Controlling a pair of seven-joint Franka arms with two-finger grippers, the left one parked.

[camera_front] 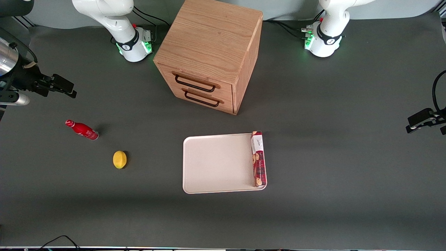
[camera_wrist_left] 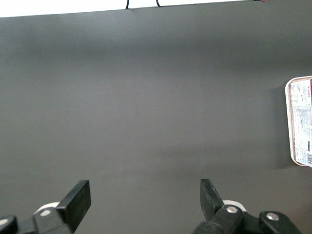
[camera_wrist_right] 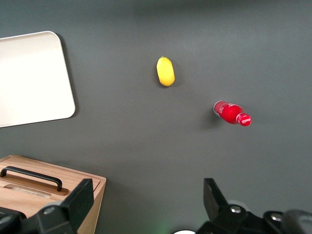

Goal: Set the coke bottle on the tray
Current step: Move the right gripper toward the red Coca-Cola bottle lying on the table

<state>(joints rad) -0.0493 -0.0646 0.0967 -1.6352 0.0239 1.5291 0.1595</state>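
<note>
My hand [camera_wrist_right: 146, 204]: fingers spread wide, holding nothing, high above the desk [camera_front: 331, 157]. Coke bottle [camera_front: 82, 129]: on the desk near the lemon [camera_front: 120, 159]. Tray [camera_front: 216, 164]: carries a biscuit packet [camera_front: 258, 159].

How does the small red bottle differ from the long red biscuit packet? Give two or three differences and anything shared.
The small red coke bottle stands on the bare dark table; the long red biscuit packet lies on the cream tray. The bottle is shorter and has a narrow neck; the packet is straight-sided. The bottle stands nearer the open gripper. Both are red with white markings.
</note>
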